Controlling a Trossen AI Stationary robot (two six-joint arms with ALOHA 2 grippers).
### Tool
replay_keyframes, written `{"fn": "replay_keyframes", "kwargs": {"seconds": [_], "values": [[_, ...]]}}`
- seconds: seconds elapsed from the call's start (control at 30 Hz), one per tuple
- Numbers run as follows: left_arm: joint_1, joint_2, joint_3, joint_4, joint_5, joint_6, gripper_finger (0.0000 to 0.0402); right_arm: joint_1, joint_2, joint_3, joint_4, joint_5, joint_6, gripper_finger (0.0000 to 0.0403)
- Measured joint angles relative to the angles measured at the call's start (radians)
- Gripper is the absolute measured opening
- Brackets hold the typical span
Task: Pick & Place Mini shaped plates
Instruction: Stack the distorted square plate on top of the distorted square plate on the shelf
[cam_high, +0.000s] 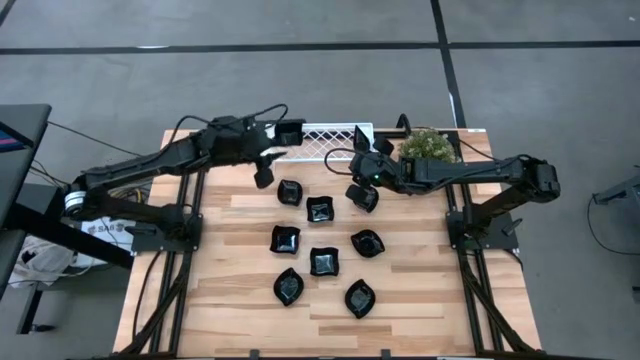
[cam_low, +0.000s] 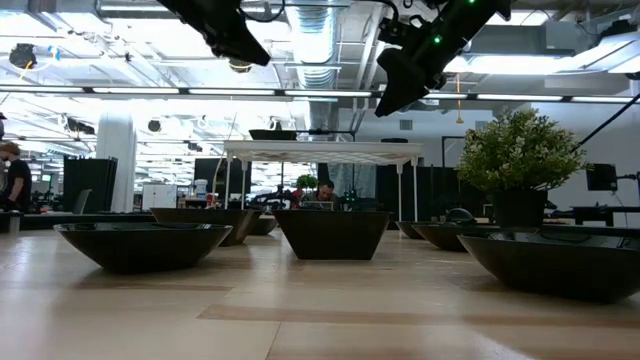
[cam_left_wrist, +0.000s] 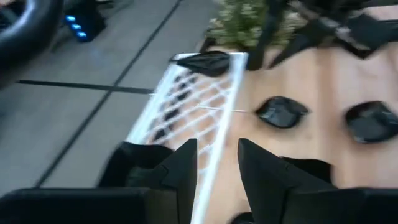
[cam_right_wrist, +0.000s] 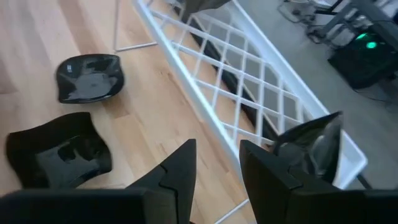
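left claw (cam_high: 265, 176) open | plate (cam_high: 289, 192) just beside, on tray

The left gripper (cam_left_wrist: 217, 171) hangs with its two dark fingers (cam_left_wrist: 183, 168) apart over the edge of the white lattice tray (cam_left_wrist: 186, 102). One black plate (cam_left_wrist: 204, 62) sits at the tray's far end. Two more plates (cam_left_wrist: 281, 112) lie on the wooden worktop (cam_left_wrist: 311, 81) beside the tray, near a green plant (cam_left_wrist: 239, 22).

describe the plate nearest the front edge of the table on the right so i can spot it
In the high view, start at the potted plant at the table's far right corner and come straight toward the near edge. The last black dish you meet is a leaf-shaped mini plate. Its pointed ends set it apart from the square plate beside it.
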Motion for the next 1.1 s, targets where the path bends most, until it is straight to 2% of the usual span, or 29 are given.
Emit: {"fn": "replay_keyframes", "kwargs": {"seconds": [0.37,0.67,0.87,1.1], "values": [[-0.165,-0.072,-0.194,-0.014,0.009,-0.08,0.0118,0.036,0.0,0.0,-0.107,-0.024,-0.003,0.0118],[-0.276,-0.155,-0.283,-0.021,0.011,-0.1,0.0117,0.101,-0.001,0.0,-0.107,-0.025,0.043,0.0118],[-0.345,-0.214,-0.356,-0.022,0.111,-0.106,0.0117,0.125,-0.001,0.0,-0.099,-0.026,0.129,0.0118],[-0.457,-0.188,-0.396,-0.013,0.049,-0.203,0.0117,0.159,-0.001,0.0,-0.101,-0.026,0.182,0.0118]]}}
